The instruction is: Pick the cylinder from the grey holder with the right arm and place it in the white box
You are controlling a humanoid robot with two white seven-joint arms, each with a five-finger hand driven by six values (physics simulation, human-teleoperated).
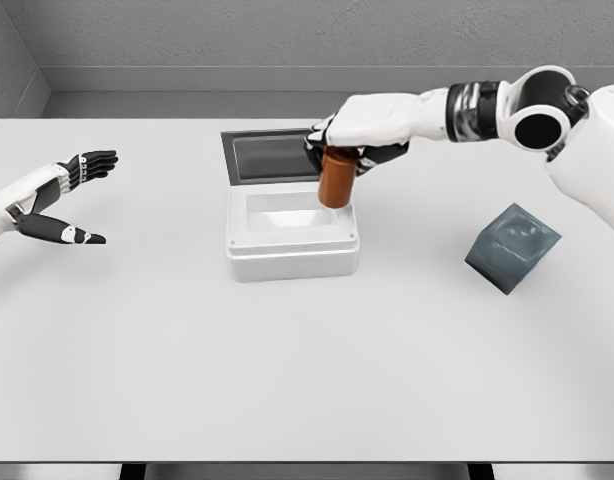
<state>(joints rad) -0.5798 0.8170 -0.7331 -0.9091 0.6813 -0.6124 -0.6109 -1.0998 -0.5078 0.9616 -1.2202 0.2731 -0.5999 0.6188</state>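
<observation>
An orange-brown cylinder point(337, 178) hangs upright in my right hand point(339, 146), whose fingers are curled around its top. It hovers over the right part of the white box point(292, 255), its lower end near the box's opening. The box's dark lid point(269, 156) stands open behind it. The grey holder point(512, 247) lies tilted on the table to the right, with nothing in it. My left hand point(65, 200) rests at the far left with its fingers spread, holding nothing.
The white table point(287, 380) spreads wide in front of the box. A grey wall runs behind the table's far edge.
</observation>
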